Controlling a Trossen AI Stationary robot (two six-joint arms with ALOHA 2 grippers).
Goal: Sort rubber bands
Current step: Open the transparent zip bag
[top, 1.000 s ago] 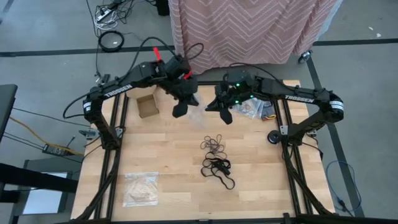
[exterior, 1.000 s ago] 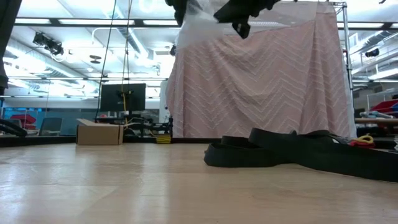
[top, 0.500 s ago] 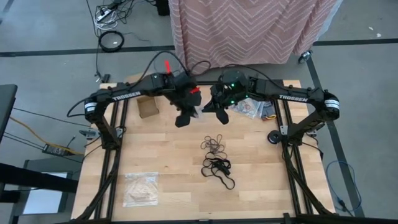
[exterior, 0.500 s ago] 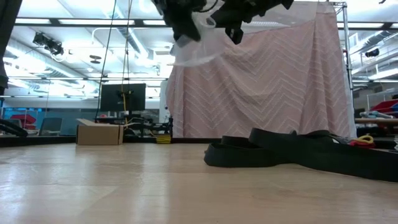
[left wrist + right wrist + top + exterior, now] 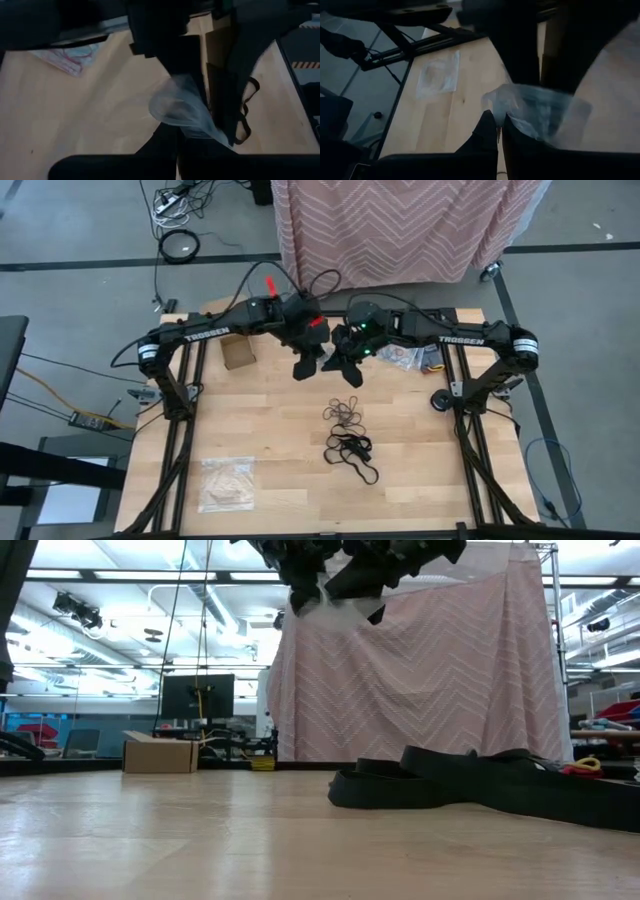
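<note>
"TROSSEN" on left arm (image 5: pixel 192 333) and right arm (image 5: pixel 462 339).

L gripper (image 5: pixel 309 366) & R gripper (image 5: pixel 345 368) close together above table (image 5: pixel 270 430), rubber bands (image 5: pixel 349 435) below

In the high view we cannot separate the rubber bands (image 5: pixel 347 416) by colour; they are too small, and the dark ones (image 5: pixel 351 454) merge into 1 tangle. The clear bag (image 5: pixel 328 356) between the 2 grippers is almost lost there. In the low view the picture's top cuts off both arms. In each wrist view, dark fingers (image 5: pixel 487 131) hide part of the bag (image 5: pixel 181 106).
</note>
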